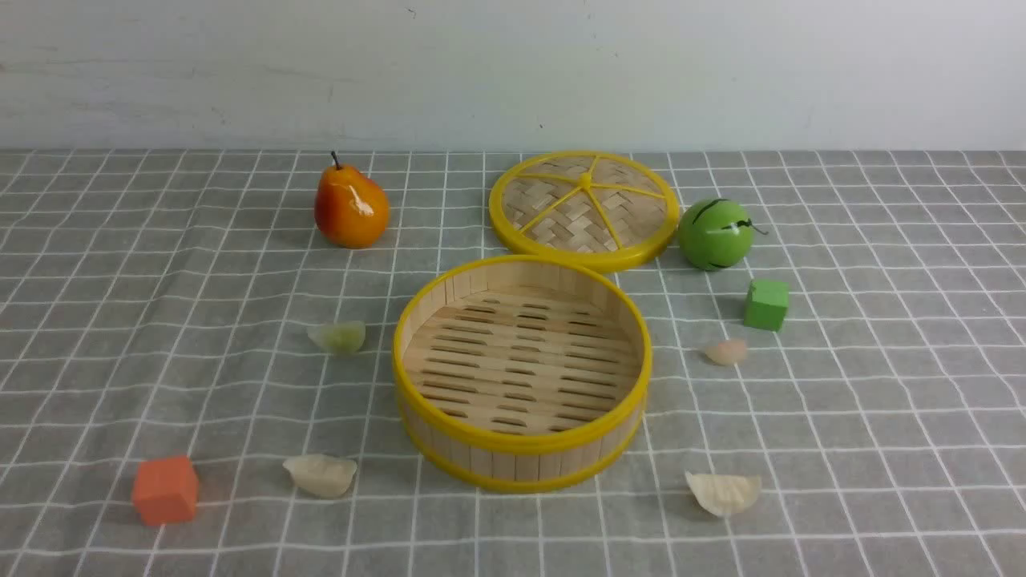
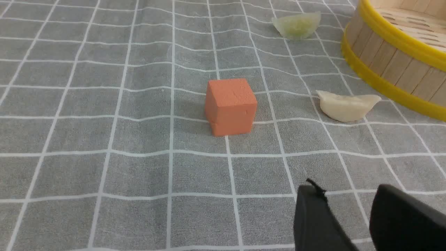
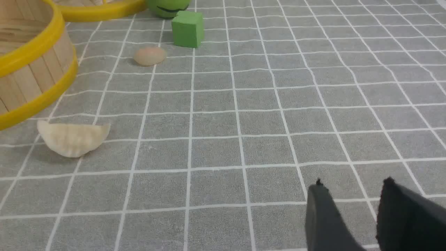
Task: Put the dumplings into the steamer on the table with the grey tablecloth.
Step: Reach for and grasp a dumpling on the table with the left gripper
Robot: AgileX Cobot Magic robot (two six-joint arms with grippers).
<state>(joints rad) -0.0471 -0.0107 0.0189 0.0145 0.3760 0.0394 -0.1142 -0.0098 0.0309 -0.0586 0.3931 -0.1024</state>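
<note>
Left tool [image 2: 346,191] and right tool [image 3: 352,186] stand part-open, empty, dumplings [image 2: 348,106] lying apart ahead beside the steamer [image 2: 383,58].

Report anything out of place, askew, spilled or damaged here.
Nothing spilled or damaged. The steamer stands upright and empty, its lid lying flat behind it; four dumplings lie scattered around it on the slightly wrinkled grey tablecloth.
</note>
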